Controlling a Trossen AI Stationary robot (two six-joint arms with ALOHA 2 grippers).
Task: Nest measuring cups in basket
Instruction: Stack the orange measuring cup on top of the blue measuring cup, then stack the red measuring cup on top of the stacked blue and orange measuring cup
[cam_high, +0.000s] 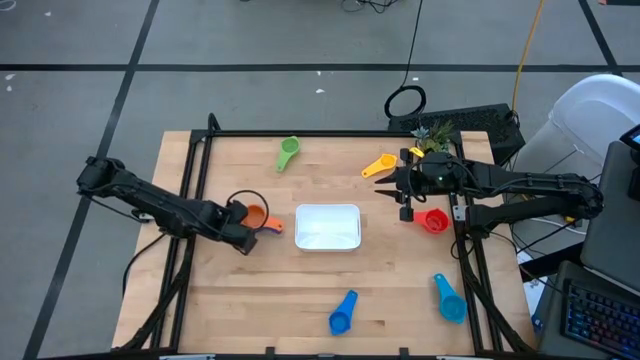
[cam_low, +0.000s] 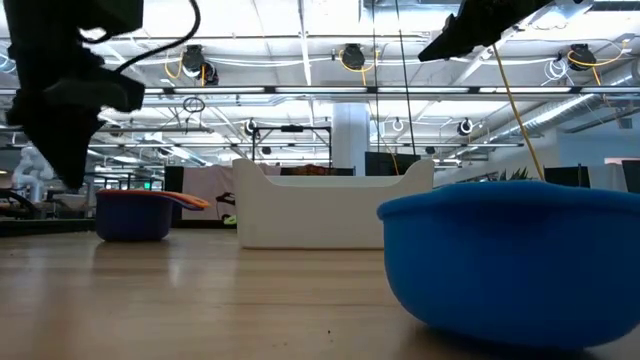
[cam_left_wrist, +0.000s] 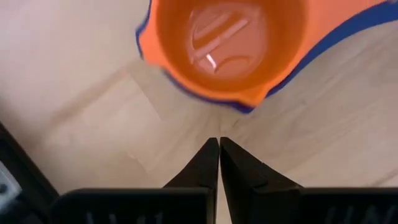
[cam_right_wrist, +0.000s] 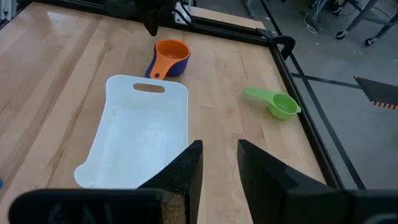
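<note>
An orange measuring cup (cam_left_wrist: 227, 43) sits nested inside a dark blue cup (cam_high: 256, 216), just left of the white basket (cam_high: 327, 227) at the table's middle. My left gripper (cam_left_wrist: 219, 144) hangs shut over bare wood on the near-left side of that pair and touches nothing. My right gripper (cam_right_wrist: 219, 152) is raised right of the basket, open, with nothing between its fingers. On the table lie a green cup (cam_high: 288, 152), a yellow cup (cam_high: 380, 165), a red cup (cam_high: 434, 220), a blue cup (cam_high: 343, 313) and a light blue cup (cam_high: 449, 298).
A small potted plant (cam_high: 432, 135) stands at the far right corner. Black frame rails (cam_high: 190, 200) run along the table's left, far and right sides. The blue cup lies between the basket and the near edge.
</note>
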